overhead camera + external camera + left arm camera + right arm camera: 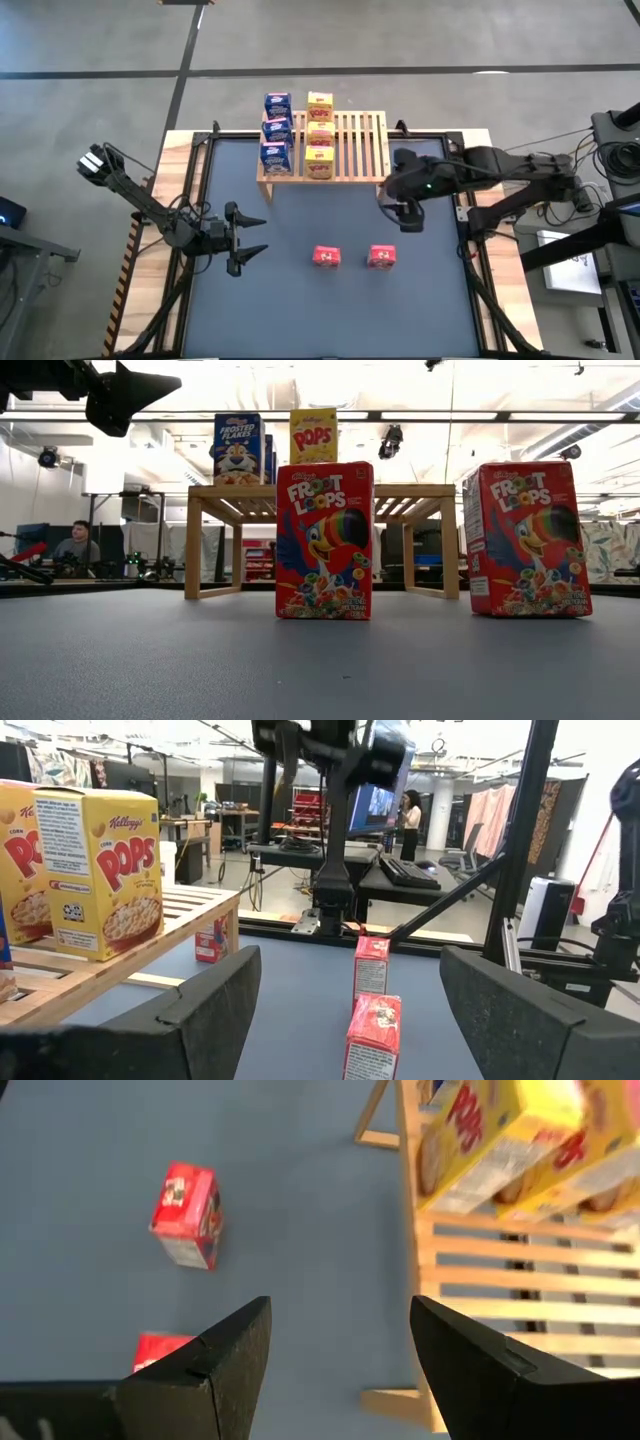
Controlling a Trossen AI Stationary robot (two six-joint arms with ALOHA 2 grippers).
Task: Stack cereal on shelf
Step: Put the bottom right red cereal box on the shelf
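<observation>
The wooden slatted shelf [345, 145] stands at the table's far side. On its left part stand three blue cereal boxes [277, 130] and three yellow ones [320, 135], upright in two rows. Two red cereal boxes [326, 257] [381, 256] stand upright on the dark mat, nearer the front. My left gripper [250, 238] is open at the mat's left, level, pointing toward the red boxes [372, 965]. My right gripper [398, 215] hangs open and empty above the mat by the shelf's right front corner, tilted down, with the red boxes [187, 1215] ahead of it.
The right part of the shelf's slats [500, 1280] is bare wood. A black frame [470, 200] runs around the mat. Behind the table the room holds desks, monitors and a seated person [75, 545].
</observation>
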